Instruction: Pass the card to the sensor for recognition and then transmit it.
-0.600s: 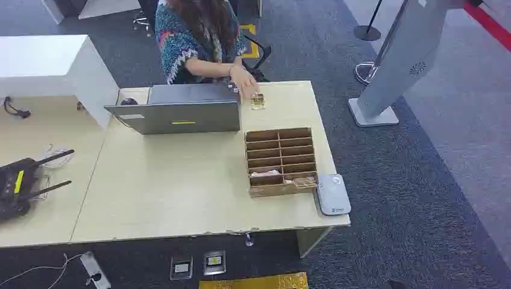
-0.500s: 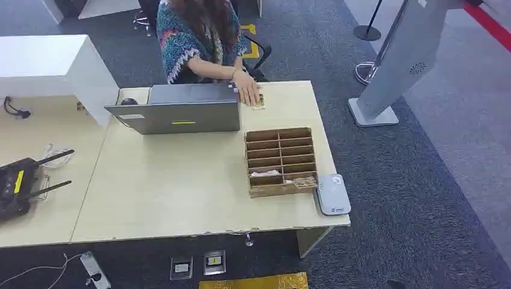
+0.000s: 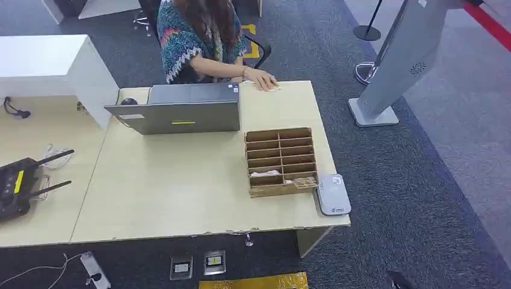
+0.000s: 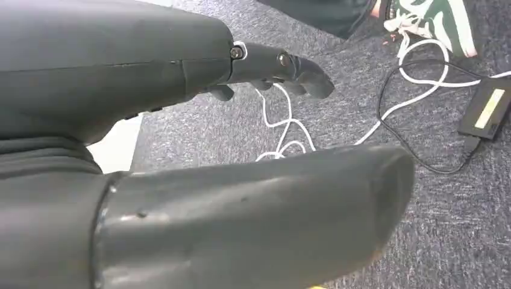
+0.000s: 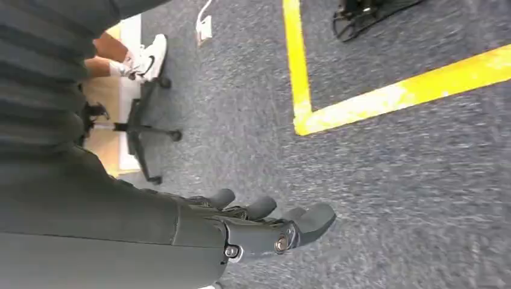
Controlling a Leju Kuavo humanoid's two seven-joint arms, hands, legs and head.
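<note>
The grey-white card sensor (image 3: pixel 333 194) lies at the table's front right corner, beside a wooden compartment box (image 3: pixel 280 160) with cards (image 3: pixel 266 173) in its nearest slots. A person's hand (image 3: pixel 263 80) rests flat at the table's far edge; whether a card lies under it I cannot tell. My left hand (image 4: pixel 181 72) hangs over the carpet, fingers extended, holding nothing. My right hand (image 5: pixel 241 229) also hangs above the carpet, its fingers loosely spread and empty.
A grey laptop (image 3: pixel 181 111) stands open at the back of the table (image 3: pixel 169 192), with the seated person (image 3: pixel 196 36) behind it. A router (image 3: pixel 18 183) sits on the left desk. A grey kiosk (image 3: pixel 404 60) stands to the right. Cables (image 4: pixel 422 96) lie on the floor.
The person's hand moved from beside the laptop to the table's far edge. The gold card that lay there is no longer visible. My right hand has moved slightly further into view.
</note>
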